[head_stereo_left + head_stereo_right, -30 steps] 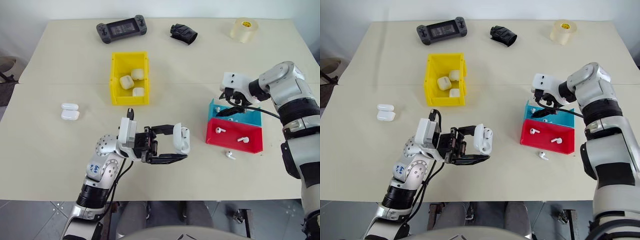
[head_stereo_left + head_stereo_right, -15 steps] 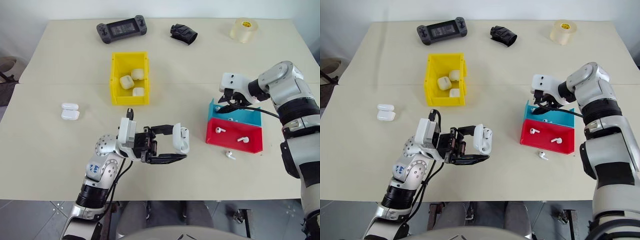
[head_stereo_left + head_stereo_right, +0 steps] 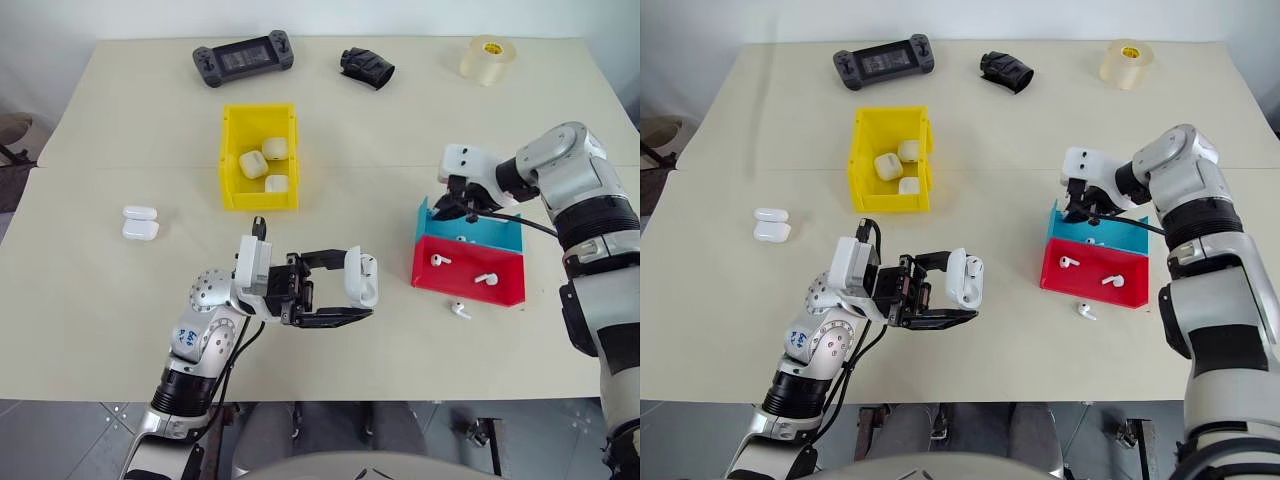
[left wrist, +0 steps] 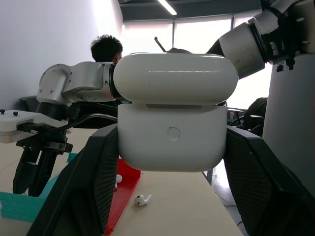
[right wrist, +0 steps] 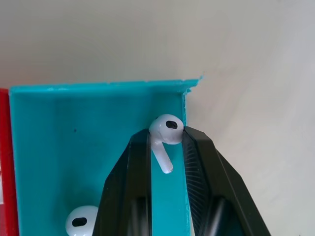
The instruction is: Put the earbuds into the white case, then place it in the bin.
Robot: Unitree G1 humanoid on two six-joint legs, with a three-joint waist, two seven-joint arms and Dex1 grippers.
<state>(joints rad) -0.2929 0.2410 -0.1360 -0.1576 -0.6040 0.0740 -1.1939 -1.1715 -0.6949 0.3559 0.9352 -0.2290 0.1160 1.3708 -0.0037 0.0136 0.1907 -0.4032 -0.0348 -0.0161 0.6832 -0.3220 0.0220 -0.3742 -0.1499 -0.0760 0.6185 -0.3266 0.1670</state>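
Observation:
My left gripper (image 3: 360, 286) is shut on the white case (image 3: 361, 277), holding it above the table's front; in the left wrist view the case (image 4: 172, 130) sits between both fingers with a thin gap under its lid. My right gripper (image 3: 449, 212) reaches down into the teal tray (image 3: 497, 233). In the right wrist view its fingertips pinch one of the earbuds (image 5: 165, 132) at the tray's corner. Another earbud (image 5: 81, 221) lies in the same tray. Two more (image 3: 438, 260) (image 3: 486, 277) rest in the red tray (image 3: 506, 291), and one (image 3: 460, 310) lies on the table. The yellow bin (image 3: 231, 150) holds three cases.
One open white case lies at the table's left. Along the far edge sit a game controller (image 3: 243, 58), a black object (image 3: 367, 67) and a tape roll (image 3: 488, 58). A person (image 4: 106, 49) shows behind the table in the left wrist view.
My right gripper's fingers have drawn together inside the teal tray. The left gripper with the case has stayed where it was.

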